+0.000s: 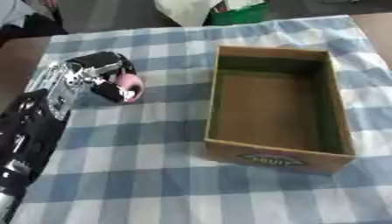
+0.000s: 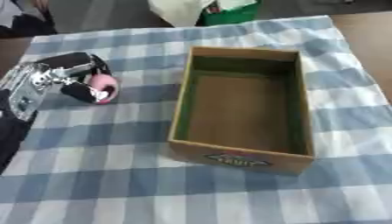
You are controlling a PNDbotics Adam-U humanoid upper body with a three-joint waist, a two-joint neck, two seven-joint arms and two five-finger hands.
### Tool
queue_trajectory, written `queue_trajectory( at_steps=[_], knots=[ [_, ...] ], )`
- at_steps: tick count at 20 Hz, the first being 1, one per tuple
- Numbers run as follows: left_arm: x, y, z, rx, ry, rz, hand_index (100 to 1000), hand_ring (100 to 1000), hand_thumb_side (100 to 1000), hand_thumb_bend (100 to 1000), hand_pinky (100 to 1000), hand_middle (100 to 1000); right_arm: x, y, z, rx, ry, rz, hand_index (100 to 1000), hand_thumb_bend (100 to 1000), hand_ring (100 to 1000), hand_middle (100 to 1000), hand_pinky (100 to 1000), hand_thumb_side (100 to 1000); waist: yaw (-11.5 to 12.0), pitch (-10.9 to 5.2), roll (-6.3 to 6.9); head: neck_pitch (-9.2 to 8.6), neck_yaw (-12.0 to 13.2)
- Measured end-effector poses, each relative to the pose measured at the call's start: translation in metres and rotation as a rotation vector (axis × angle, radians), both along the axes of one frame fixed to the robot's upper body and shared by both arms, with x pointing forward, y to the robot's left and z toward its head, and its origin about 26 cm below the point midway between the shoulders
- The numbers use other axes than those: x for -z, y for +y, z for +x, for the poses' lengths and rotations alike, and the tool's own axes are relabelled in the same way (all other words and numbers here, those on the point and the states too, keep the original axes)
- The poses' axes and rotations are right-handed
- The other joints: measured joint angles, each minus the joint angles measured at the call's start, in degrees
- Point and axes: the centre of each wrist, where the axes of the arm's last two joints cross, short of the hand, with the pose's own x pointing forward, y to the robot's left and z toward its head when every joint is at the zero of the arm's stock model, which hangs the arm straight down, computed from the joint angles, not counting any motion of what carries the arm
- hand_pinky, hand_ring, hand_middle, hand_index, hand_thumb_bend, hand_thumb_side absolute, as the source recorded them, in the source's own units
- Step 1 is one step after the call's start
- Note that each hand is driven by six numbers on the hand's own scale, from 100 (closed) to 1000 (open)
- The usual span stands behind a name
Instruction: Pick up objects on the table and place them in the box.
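— One hand is all I see: the left hand (image 1: 96,75), upper left of the frame, its fingers curled round a pink thing (image 1: 130,86).

— Where is that thing exactly?

— Tucked in the hand on its right side, low over the cloth (image 1: 153,175); I can't tell whether it touches the cloth. It's left of the box (image 1: 275,159), a little apart from the box wall.

— And the other hand?

— I can't find it in either view.

— What's in the box?

— I see only its brown floor. It's open on top and sits right of centre, with a coloured label on the near wall.

— Anything else around?

— My left arm (image 1: 27,131) runs down the left edge. The checked blue-and-white cloth covers the table (image 1: 375,26), whose brown top shows at the upper right corner. Past the far edge I see something green (image 1: 237,15) and something pale (image 1: 183,11); I can't make them out. Between the hand and the box there is only cloth.
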Motion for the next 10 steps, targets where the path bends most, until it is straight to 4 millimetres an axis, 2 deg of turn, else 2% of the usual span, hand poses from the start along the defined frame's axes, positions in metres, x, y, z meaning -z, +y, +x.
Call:
queue_trajectory(
  at_steps=[7, 10],
  knots=[
    [-0.013, -0.007, -0.005, -0.010, -0.055, -0.050, 598, 506, 423, 100, 305, 504, 0.000, 0.000, 0.000, 0.000, 0.001, 0.000, 1000, 100, 979, 785, 897, 1000, 0.23, -0.16, -0.25, 0.01, -0.03],
    [-0.016, -0.009, -0.006, -0.020, -0.075, -0.057, 533, 461, 418, 100, 267, 455, 0.000, 0.000, 0.000, 0.001, 0.002, 0.000, 1000, 100, 980, 784, 898, 1000, 0.24, -0.22, -0.31, 0.01, -0.03]
  ],
)
